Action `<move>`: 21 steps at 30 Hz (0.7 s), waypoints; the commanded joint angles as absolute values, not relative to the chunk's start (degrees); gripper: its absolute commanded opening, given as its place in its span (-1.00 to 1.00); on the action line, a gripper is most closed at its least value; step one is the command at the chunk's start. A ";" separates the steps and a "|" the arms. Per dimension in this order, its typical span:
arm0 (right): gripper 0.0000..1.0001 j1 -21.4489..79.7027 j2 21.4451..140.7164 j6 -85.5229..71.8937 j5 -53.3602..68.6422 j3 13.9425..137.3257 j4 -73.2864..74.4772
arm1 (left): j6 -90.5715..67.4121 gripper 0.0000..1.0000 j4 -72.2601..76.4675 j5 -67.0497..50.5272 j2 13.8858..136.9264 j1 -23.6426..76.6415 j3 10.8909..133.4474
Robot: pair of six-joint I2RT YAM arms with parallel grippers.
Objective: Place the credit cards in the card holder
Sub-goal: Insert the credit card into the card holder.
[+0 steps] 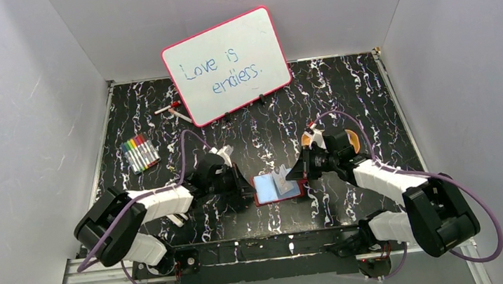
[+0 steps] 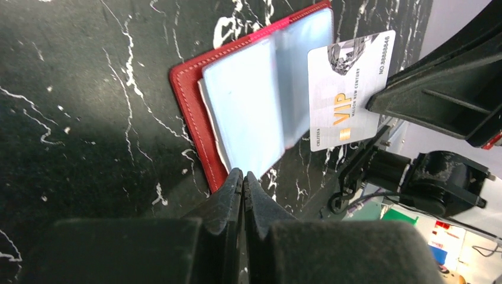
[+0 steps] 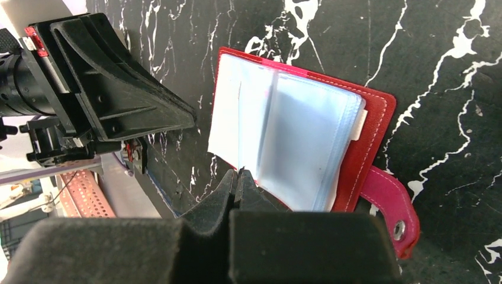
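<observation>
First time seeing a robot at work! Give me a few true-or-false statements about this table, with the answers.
1. The card holder lies open. True.
2. The right pincer holds a VIP card. True.
3. That card sits fully inside a pocket. False: it is not in yet.
4. The whiteboard is blank. False: it has handwriting on it.
5. Coloured markers lie on the table's left side. True.

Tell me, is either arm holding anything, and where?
The right gripper pinches a credit card by one long edge. The left gripper is shut at the edge of the card holder; whether it grips cannot be told.
</observation>
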State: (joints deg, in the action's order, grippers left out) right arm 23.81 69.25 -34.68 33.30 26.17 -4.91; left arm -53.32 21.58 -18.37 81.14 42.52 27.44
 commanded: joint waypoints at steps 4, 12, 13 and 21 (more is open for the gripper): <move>-1.00 23.99 71.13 -36.85 31.53 24.79 -12.36 | -50.98 -1.00 24.60 -17.27 85.87 42.66 30.09; -1.00 23.98 72.46 -36.86 30.79 24.33 -12.74 | -50.05 -1.00 22.32 -14.98 86.44 42.70 30.31; -1.00 23.99 72.70 -37.02 30.91 24.20 -13.13 | -49.74 -1.00 21.66 -14.63 85.98 42.65 30.40; -1.00 23.99 71.41 -37.54 31.05 23.83 -13.33 | -48.96 -0.64 14.72 -10.18 79.62 42.66 31.36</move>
